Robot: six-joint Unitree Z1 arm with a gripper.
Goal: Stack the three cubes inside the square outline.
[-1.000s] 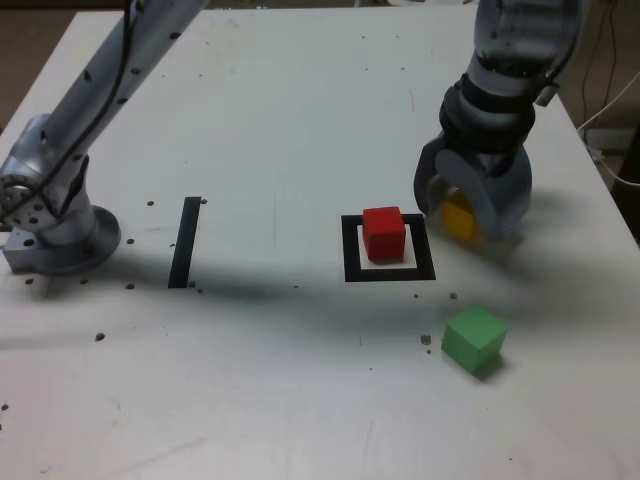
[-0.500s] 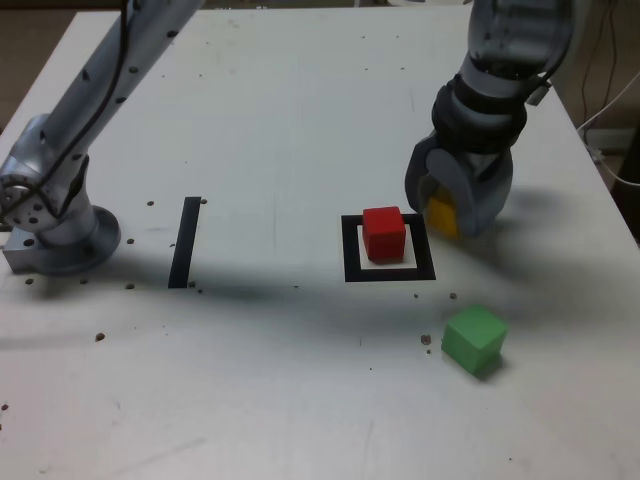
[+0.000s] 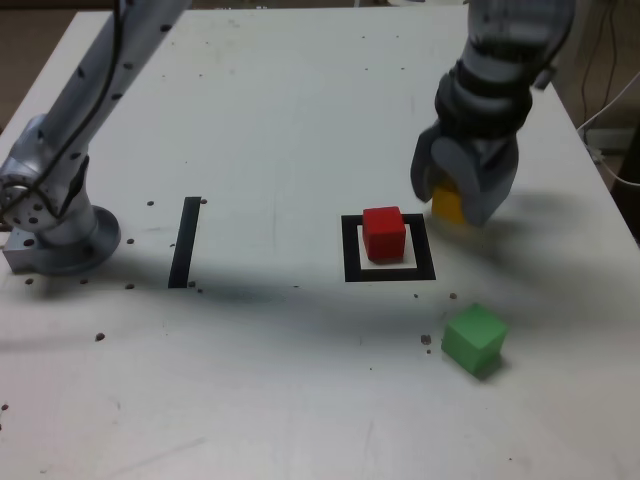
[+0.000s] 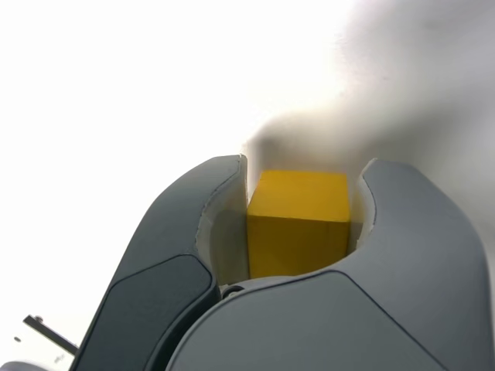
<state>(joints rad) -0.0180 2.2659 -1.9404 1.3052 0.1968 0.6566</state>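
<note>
Arm base [image 3: 55, 235] is seen bolted at the exterior view's left; one grey link [image 3: 110, 75] is angled up and out of frame past the top edge; the forearm and wrist [image 3: 505, 60] are brought back down at the exterior view's right, pointing downward; end effector [image 3: 455, 200] is held low over the surface; its two dark grey jaws are seen closed against opposite faces of the yellow cube [image 4: 298, 224]; in the wrist view the cube is seated between the pale inner pads [image 4: 224, 232], touching both sides.
</note>
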